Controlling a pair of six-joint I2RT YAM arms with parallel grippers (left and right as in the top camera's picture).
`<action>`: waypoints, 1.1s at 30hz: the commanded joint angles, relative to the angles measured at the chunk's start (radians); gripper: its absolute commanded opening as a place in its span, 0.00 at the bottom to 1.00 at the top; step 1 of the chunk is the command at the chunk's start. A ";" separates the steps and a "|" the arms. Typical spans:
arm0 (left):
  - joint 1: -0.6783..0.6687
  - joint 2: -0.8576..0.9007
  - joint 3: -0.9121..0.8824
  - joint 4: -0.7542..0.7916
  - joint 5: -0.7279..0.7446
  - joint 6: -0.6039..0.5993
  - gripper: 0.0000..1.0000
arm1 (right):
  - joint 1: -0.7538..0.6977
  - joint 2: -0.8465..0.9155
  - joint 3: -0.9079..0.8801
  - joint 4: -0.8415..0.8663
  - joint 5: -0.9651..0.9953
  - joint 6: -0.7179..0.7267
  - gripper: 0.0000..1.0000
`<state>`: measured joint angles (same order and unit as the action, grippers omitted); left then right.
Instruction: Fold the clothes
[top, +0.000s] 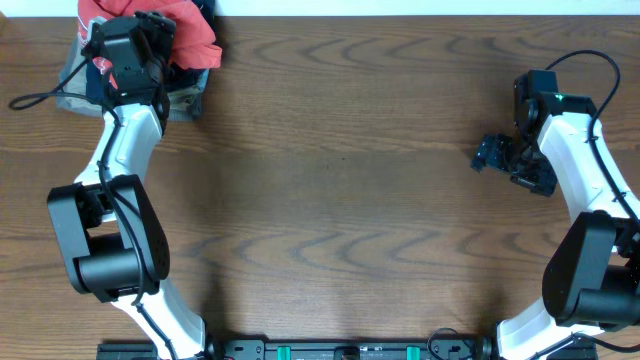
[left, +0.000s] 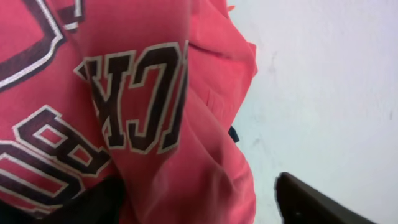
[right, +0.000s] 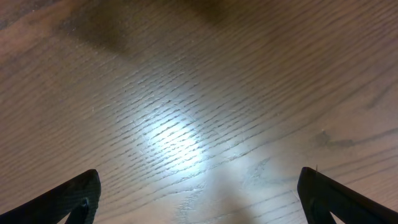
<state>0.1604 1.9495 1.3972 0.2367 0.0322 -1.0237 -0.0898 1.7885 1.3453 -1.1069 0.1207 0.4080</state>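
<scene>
The clothes, a coral-red T-shirt (top: 190, 35), lie crumpled on a pile at the table's far left corner. In the left wrist view the shirt (left: 211, 74) fills the left and middle of the frame, showing dark block letters with white outlines. My left gripper (top: 150, 30) is down on it. A fold of the red cloth lies between the parted jaws of that gripper (left: 199, 208), and the right finger (left: 311, 205) stands clear of the cloth. My right gripper (top: 490, 155) hovers open over bare wood at the right, and nothing lies between its fingers (right: 199, 199).
Under and beside the red shirt lie a grey folded garment (top: 75, 90) and dark garments (top: 205, 8). A cable (top: 35, 98) trails off the left edge. A white surface (left: 323, 93) runs along the table's far edge (top: 400, 14).
</scene>
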 joint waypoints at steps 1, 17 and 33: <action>0.009 0.024 0.000 0.010 0.005 -0.006 0.72 | -0.005 0.001 0.001 -0.001 0.002 -0.013 0.99; 0.026 0.071 0.000 0.123 0.002 0.031 0.26 | -0.005 0.001 0.001 -0.001 0.002 -0.013 0.99; 0.027 0.071 0.000 0.176 -0.071 0.055 0.06 | -0.005 0.001 0.001 -0.001 0.002 -0.013 0.99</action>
<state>0.1825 2.0174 1.3972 0.3908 0.0032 -0.9901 -0.0898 1.7885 1.3453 -1.1069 0.1204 0.4080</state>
